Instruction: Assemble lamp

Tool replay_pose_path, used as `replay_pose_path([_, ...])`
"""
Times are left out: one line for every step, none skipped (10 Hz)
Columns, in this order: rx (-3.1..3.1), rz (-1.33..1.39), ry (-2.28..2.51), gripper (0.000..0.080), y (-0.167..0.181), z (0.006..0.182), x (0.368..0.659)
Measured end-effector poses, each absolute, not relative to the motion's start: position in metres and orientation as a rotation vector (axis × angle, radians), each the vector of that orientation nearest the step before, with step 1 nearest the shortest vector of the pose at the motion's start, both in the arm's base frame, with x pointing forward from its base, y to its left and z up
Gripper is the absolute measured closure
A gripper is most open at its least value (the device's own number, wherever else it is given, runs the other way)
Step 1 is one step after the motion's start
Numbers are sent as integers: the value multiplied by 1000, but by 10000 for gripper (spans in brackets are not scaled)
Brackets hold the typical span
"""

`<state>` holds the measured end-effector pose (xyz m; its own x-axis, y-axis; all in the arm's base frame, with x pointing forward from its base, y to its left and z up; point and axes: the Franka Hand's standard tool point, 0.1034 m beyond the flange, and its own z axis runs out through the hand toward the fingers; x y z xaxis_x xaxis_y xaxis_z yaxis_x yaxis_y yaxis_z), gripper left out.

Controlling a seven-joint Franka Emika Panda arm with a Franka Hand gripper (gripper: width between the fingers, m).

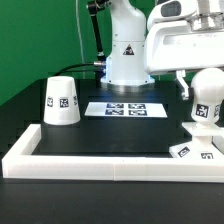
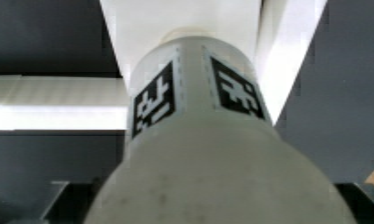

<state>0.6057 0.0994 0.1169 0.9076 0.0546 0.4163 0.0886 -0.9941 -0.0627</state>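
Observation:
My gripper [image 1: 203, 92] is at the exterior view's right, shut on the round white bulb [image 1: 207, 104], which carries black-and-white tags. The bulb stands upright over the flat white base [image 1: 195, 150]; I cannot tell whether they touch. In the wrist view the bulb [image 2: 202, 130] fills the middle between my dark fingertips [image 2: 59, 203], and my gripper [image 2: 205, 205] is closed around it. The white cup-shaped shade [image 1: 60, 101] stands mouth down at the exterior view's left, far from the gripper.
The marker board [image 1: 125, 108] lies flat in front of the robot's pedestal [image 1: 128, 55]. A long white border rail [image 1: 110, 163] runs along the front and up the left side; it also shows in the wrist view [image 2: 42, 103].

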Motion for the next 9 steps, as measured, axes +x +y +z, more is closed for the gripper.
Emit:
replay_pose_path([-2987, -669, -110, 164, 98, 117, 605])
replay_pose_path([-2986, -684, -109, 119, 97, 117, 604])
replay_pose_path([-2986, -684, -110, 106, 98, 117, 604])
replay_pose_path([-2987, -676, -110, 106, 97, 117, 604])
replay_pose_path([-2991, -663, -108, 101, 96, 118, 603])
replay_pose_path([-2997, -625, -107, 101, 95, 120, 601])
replay_pose_path([-3001, -603, -106, 101, 94, 126, 600])
replay_pose_path([-3001, -593, -106, 101, 94, 132, 600])
replay_pose_path([-3002, -584, -107, 101, 94, 136, 599])
